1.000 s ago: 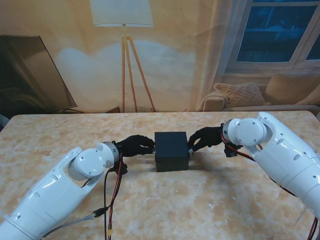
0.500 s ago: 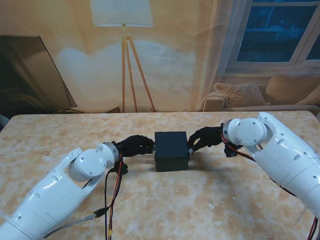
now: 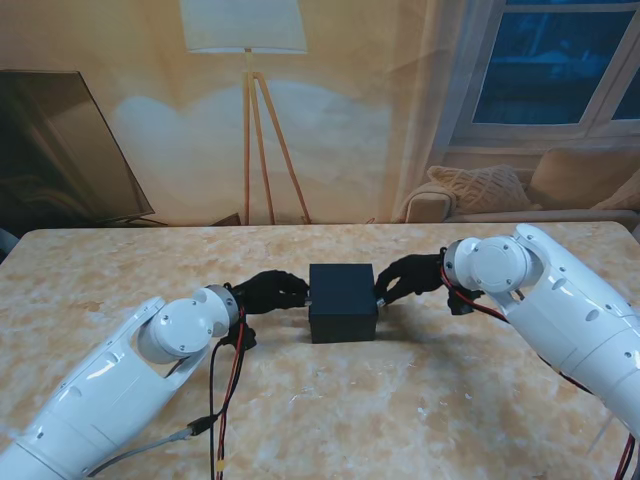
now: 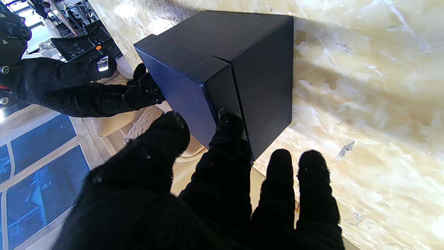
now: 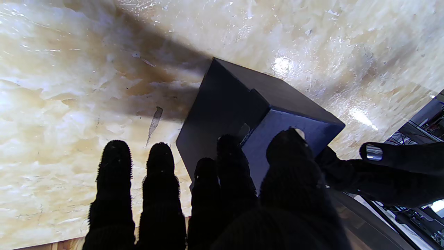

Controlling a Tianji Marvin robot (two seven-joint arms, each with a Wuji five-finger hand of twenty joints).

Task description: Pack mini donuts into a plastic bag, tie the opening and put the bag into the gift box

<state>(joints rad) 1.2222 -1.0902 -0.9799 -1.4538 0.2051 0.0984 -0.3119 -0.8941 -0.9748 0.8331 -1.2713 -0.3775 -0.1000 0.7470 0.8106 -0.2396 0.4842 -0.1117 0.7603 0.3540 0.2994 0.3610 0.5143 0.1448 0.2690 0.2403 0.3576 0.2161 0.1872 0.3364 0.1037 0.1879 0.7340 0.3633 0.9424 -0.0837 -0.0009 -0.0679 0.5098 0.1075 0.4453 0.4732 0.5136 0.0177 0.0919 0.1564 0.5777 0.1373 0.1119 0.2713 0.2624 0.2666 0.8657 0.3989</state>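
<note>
A black gift box (image 3: pixel 343 300) with its lid on stands in the middle of the marble table (image 3: pixel 400 400). My left hand (image 3: pixel 268 291) presses its black-gloved fingertips against the box's left side, thumb by the lid's edge. My right hand (image 3: pixel 408 276) does the same on the right side. In the left wrist view the thumb and forefinger of the left hand (image 4: pixel 208 194) touch a corner of the box (image 4: pixel 225 52), with the right hand (image 4: pixel 86 90) behind it. In the right wrist view the right hand (image 5: pixel 222 194) touches the box (image 5: pixel 222 104). No donuts or bag are in sight.
Red and black cables (image 3: pixel 225 400) hang from my left forearm over the table nearer to me. Beyond the table's far edge stand a floor lamp (image 3: pixel 250 120) and a sofa (image 3: pixel 520 190).
</note>
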